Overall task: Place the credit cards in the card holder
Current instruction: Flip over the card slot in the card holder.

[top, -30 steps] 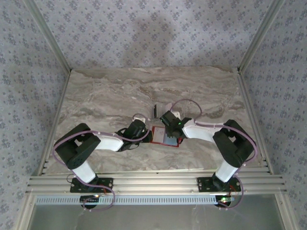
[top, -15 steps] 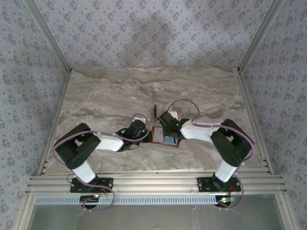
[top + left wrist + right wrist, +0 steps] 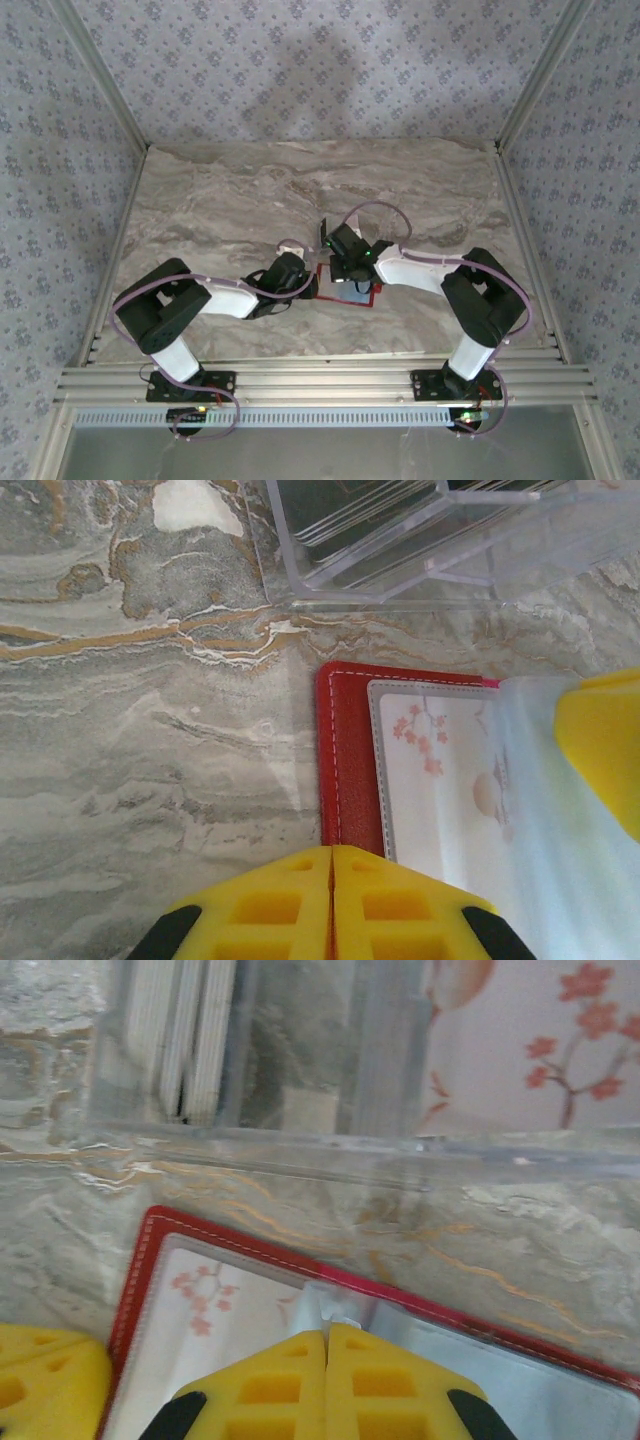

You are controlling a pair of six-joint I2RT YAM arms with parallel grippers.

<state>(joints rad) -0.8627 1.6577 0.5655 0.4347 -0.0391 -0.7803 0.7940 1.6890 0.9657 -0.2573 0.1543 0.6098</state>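
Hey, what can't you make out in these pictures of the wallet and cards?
Right wrist view: the right gripper has shut jaws covering the wallet pocket's edge; a pinch can't be confirmed.
Left wrist view: the clear box runs off the top edge; its cards can't be counted.
Top view: wallet tiny, half under that gripper.

The left arm (image 3: 215, 298) and right arm (image 3: 420, 268) are each showing smooth white links between bulky black joint housings, and both are sitting on flat black base plates (image 3: 190, 385). A thin lilac cable (image 3: 380, 206) is looping along each arm. A small green light (image 3: 368, 257) is glowing on the right wrist. The left fingers (image 3: 265, 908) and right fingers (image 3: 262, 1385) are showing bright yellow, moulded with square recesses and black-trimmed at their outer corners.
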